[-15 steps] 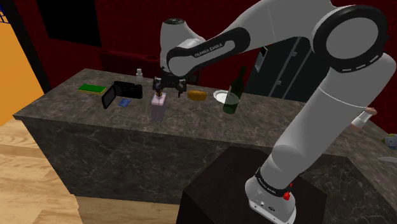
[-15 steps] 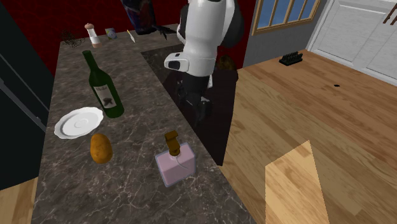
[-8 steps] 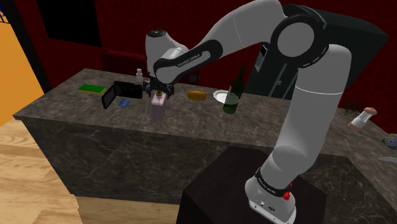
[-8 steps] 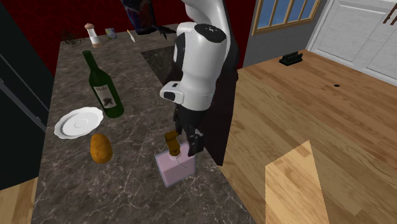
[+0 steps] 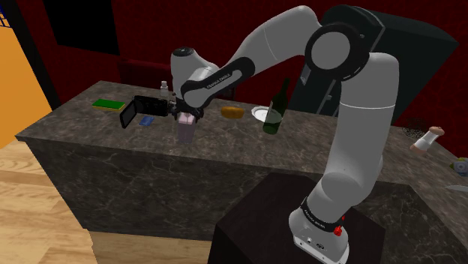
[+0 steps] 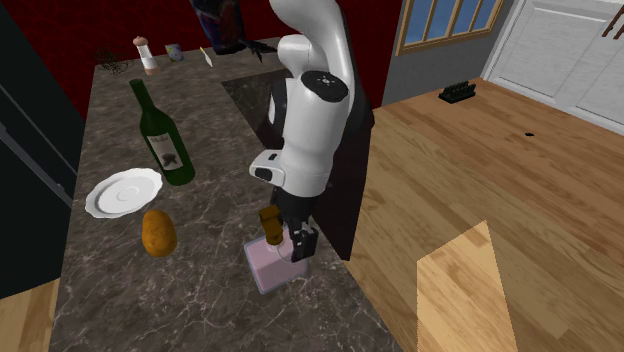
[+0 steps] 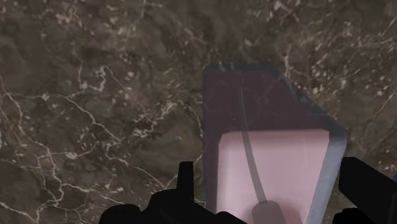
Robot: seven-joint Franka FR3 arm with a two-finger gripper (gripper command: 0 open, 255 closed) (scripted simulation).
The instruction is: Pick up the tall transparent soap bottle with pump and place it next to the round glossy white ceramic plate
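Observation:
The soap bottle [image 6: 268, 266] is a square, clear body with pinkish liquid and a brown pump, standing upright near the counter's front edge. My gripper [image 6: 287, 240] has come down over its top. In the wrist view the gripper [image 7: 270, 173] is open, one black finger on each side of the bottle [image 7: 267, 153], close to its walls without clasping it. From the shoulder view the gripper [image 5: 186, 115] hides the pump and the bottle [image 5: 184, 130] stands below it. The white plate [image 6: 122, 192] lies farther along the counter, also visible in the shoulder view [image 5: 259, 112].
A green wine bottle [image 6: 163, 135] stands beside the plate, and a brown potato-like lump [image 6: 158, 232] lies between plate and soap bottle. A black camera [image 5: 139, 109], a blue item [image 5: 148, 120] and a green book [image 5: 108, 104] sit toward the shoulder view's left on the dark marble counter [image 6: 190, 300].
The arm has swung over and lowered. The gripper has dropped from above the pump to straddle the top of the soap bottle. The bottle has not moved.

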